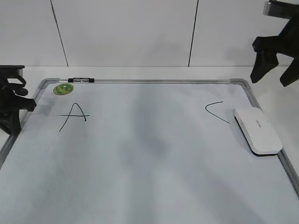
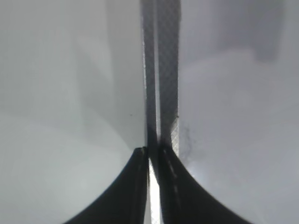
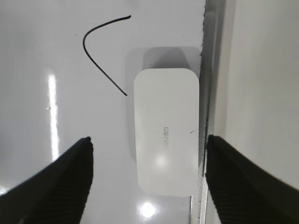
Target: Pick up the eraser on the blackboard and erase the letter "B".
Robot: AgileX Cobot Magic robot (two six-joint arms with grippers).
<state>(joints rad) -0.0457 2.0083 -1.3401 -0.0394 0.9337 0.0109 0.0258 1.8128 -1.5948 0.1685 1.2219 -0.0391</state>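
Letter "A" (image 1: 73,115) legible on board; eraser (image 1: 258,130) print unreadable.

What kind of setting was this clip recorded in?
Probably a lab or test bench, not a classroom: a whiteboard lies flat on a white table against a plain panelled wall, with a white eraser on it and two black robot grippers at either side.

The eraser (image 1: 258,131) is plain white with a faint grey mark printed on its top. The board (image 1: 140,158) is pale bluish-white inside a silver-grey frame (image 1: 154,81). The letter "A" (image 1: 73,115) and a curved stroke (image 1: 216,111) are black. A round magnet (image 1: 63,88) is green with yellowish patterning. Both grippers' jaws are black.
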